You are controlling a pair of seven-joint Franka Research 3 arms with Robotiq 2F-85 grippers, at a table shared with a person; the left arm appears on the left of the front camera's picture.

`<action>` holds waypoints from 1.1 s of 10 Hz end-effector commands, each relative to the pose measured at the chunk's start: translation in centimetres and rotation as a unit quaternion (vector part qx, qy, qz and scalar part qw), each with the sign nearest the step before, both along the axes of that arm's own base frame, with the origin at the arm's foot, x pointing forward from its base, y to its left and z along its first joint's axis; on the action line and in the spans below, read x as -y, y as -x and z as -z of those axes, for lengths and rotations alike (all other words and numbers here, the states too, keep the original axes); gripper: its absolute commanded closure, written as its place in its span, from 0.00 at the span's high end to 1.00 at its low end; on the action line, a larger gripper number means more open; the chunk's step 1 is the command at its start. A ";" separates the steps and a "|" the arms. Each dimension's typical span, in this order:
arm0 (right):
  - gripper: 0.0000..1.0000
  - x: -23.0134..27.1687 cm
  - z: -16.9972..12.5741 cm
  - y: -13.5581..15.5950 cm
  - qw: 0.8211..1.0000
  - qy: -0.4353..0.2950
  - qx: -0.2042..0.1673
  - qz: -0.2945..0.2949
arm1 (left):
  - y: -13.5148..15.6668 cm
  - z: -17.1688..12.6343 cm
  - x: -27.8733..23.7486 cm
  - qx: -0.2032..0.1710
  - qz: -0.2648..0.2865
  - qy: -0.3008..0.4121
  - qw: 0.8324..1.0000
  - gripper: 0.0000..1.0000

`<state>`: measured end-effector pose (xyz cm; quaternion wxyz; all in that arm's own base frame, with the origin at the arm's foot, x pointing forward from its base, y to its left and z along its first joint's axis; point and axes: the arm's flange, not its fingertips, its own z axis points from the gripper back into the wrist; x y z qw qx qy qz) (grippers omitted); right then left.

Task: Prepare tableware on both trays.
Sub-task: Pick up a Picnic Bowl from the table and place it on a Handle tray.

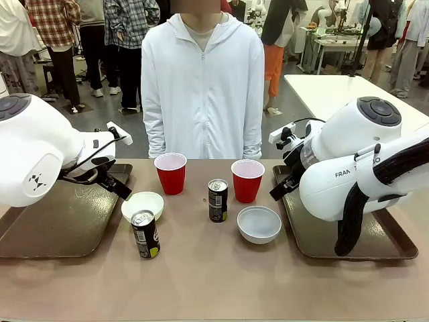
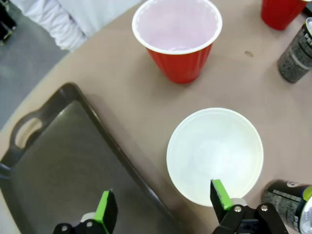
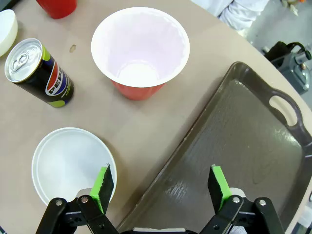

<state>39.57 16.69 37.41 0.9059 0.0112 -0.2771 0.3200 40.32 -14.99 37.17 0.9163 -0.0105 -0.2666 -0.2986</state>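
Two cups (image 1: 170, 174) (image 1: 247, 181), two bowls (image 1: 142, 204) (image 1: 259, 224), two cans (image 1: 145, 234) (image 1: 217, 200) on table (image 1: 201, 275) between two trays (image 1: 60, 221) (image 1: 310, 231). Left gripper (image 2: 162, 192) spread wide, empty; right gripper (image 3: 161, 178) likewise.

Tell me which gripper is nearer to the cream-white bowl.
Left. The left gripper hangs open with one pad over the cream-white bowl rim and the other over the tray beside it. The right gripper is open across the table, over the grey-white bowl and the other tray.
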 end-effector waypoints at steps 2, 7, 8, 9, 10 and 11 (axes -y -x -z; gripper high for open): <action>1.00 -0.1 -1.1 1.2 1.000 0.018 -0.018 -0.007 | 1.2 -1.5 -0.8 -0.027 0.009 -0.021 0.999 1.00; 1.00 3.0 -6.6 14.3 0.991 0.006 -0.134 0.027 | 9.2 -8.8 -6.6 -0.142 0.043 -0.033 0.988 1.00; 1.00 3.1 -6.3 16.3 0.988 0.007 -0.154 0.024 | 10.3 -9.1 -6.9 -0.155 0.055 -0.025 0.986 1.00; 1.00 3.6 -5.7 17.7 0.985 0.007 -0.167 0.037 | 11.5 -9.3 -7.0 -0.163 0.057 -0.024 0.985 1.00; 1.00 4.0 -5.1 17.0 0.985 0.032 -0.161 0.047 | 11.4 -9.3 -6.9 -0.144 0.053 -0.031 0.988 1.00; 1.00 1.0 -10.9 11.3 0.987 0.018 -0.156 0.021 | 9.2 -10.7 -6.3 -0.159 0.049 -0.034 0.986 1.00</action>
